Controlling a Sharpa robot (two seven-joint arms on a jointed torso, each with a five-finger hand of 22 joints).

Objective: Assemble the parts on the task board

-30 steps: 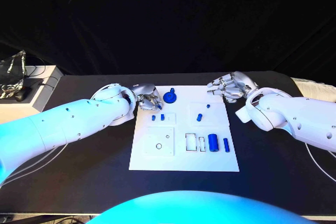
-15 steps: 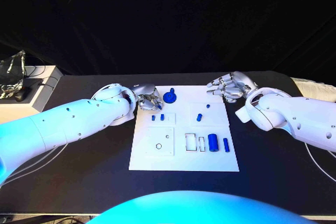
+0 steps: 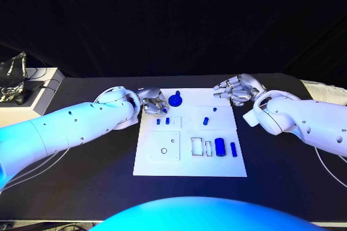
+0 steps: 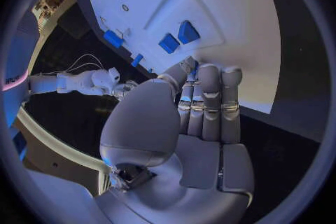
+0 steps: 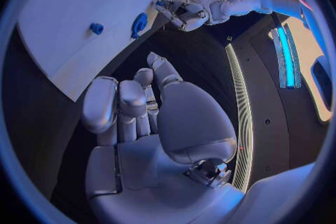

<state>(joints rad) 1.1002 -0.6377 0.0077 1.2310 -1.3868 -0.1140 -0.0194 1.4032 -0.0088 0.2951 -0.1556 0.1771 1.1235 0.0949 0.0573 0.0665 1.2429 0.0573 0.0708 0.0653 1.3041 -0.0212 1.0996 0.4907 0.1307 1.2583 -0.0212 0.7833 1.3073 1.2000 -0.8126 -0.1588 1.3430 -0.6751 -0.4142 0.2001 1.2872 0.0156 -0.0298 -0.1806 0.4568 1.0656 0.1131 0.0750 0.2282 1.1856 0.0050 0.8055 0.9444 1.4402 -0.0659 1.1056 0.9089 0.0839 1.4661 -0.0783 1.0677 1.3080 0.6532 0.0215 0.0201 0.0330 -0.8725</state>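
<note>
Both the left hand and right hand hover clenched, the left grasping a small blue part, the right nothing — loose parts on the task board between them await assembly.

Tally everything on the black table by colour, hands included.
Blue plastic parts: 8
White flat task board: 1
Silver hands, left hand and right hand: 2
Total: 11
</note>
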